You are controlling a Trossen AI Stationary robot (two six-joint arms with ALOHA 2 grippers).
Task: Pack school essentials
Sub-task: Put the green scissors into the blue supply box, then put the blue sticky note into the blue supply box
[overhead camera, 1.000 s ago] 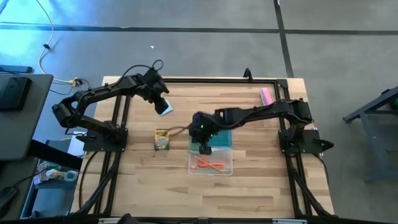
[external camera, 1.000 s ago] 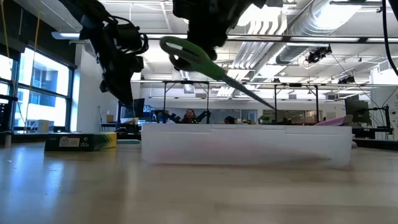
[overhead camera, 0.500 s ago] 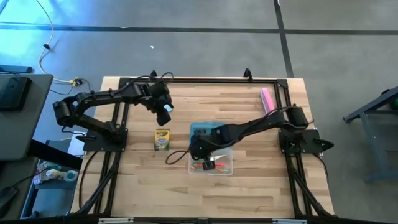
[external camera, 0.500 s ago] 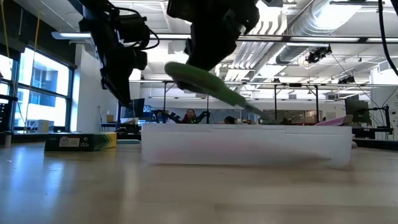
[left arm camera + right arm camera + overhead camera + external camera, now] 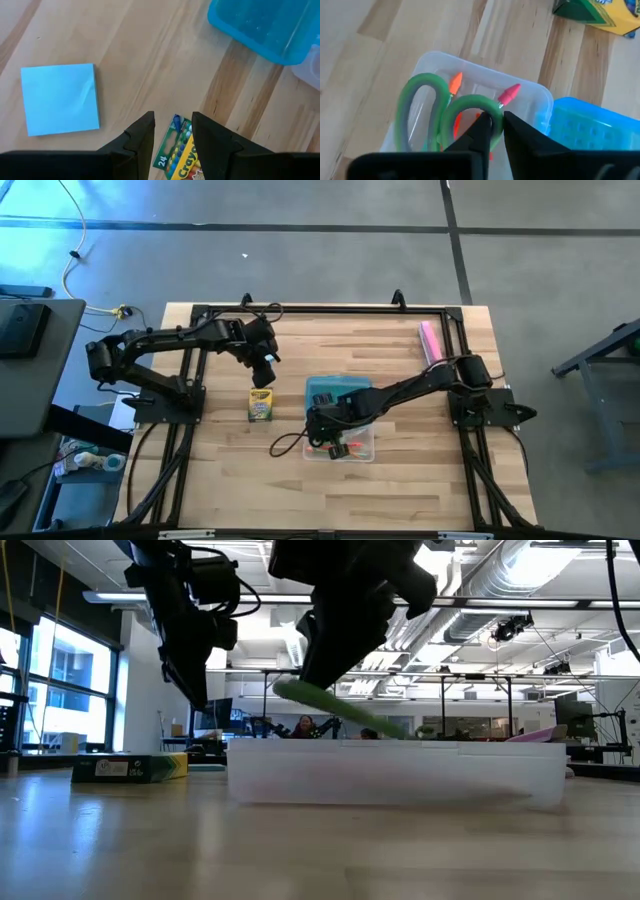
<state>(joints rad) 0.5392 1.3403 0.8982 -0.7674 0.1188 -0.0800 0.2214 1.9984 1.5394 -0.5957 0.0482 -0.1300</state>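
Over the clear plastic case [image 5: 530, 107], the right gripper [image 5: 492, 131] jaws are letting go of the green-handled scissors [image 5: 437, 112]; only its wrist view shows this. Left gripper [image 5: 172, 131] jaws, slightly spread, hang above the yellow-green crayon box [image 5: 182, 152].

Clear plastic case [image 5: 342, 442] near table centre: its interior is crowded by the right gripper [image 5: 496, 125], the green-handled scissors [image 5: 447, 112] and the orange and red pens [image 5: 456, 83]. Teal lid [image 5: 338, 393] lies just beyond it, blocking approach from the far side. Yellow-green crayon box [image 5: 260, 404] lies left of the case, a bare wood strip between them. Left gripper [image 5: 172, 132] hangs above that box, the light-blue square pad [image 5: 60, 98] on the wood nearby. Pink oblong block [image 5: 429, 338] lies by the far right edge. Near table edge is bare wood.
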